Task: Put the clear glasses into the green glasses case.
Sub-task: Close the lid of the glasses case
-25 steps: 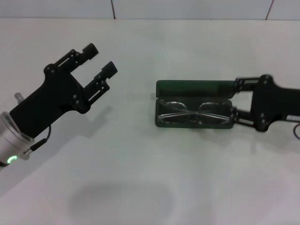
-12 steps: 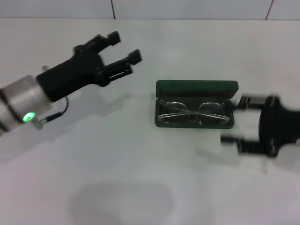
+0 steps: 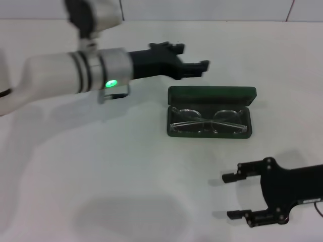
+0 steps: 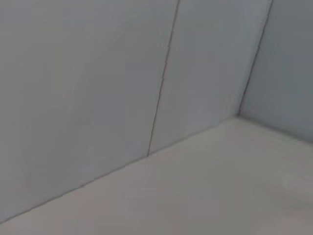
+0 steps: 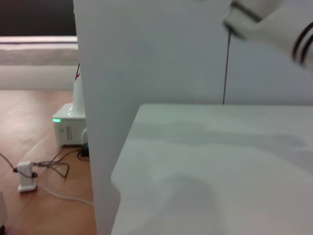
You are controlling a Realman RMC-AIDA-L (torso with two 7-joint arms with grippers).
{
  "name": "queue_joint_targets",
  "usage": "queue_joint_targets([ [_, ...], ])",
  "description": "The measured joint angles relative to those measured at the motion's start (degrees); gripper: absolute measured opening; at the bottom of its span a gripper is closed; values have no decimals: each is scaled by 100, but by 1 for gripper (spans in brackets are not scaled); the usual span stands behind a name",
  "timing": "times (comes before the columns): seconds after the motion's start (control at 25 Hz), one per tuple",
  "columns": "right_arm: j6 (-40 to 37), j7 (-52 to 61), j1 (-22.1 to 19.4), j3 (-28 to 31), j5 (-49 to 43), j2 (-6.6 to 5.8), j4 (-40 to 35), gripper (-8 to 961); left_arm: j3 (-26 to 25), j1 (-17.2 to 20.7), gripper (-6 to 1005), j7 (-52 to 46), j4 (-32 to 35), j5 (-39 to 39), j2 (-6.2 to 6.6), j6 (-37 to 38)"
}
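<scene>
A white table (image 3: 151, 166) runs back to a pale panelled wall (image 4: 98, 73). The left gripper (image 3: 194, 59) hangs just behind the green glasses case (image 3: 211, 112), fingers parted around nothing. The clear glasses (image 3: 209, 122) lie inside the open case. The right gripper (image 3: 231, 195) rests nearer the robot, well apart, also spread and empty.

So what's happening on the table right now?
Left gripper above case's far left. Right gripper open, near side. Clear glasses inside open green glasses case. Nothing in the way.
</scene>
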Motion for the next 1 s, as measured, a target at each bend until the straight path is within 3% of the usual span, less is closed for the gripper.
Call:
queue_joint_targets([
  [0.08, 116, -1, 55, -113, -2, 9, 82, 636, 90, -161, 897, -153, -34, 107, -62, -226],
  [0.36, 290, -5, 169, -274, 15, 48, 193, 636, 419, -286, 895, -472, -24, 54, -102, -662],
  [0.8, 289, 22, 279, -275, 31, 38, 174, 636, 1555, -248, 893, -922, 0, -150, -90, -741],
  [1.0, 284, 53, 291, -269, 39, 31, 184, 636, 1782, -68, 894, -937, 175, -123, -93, -728],
])
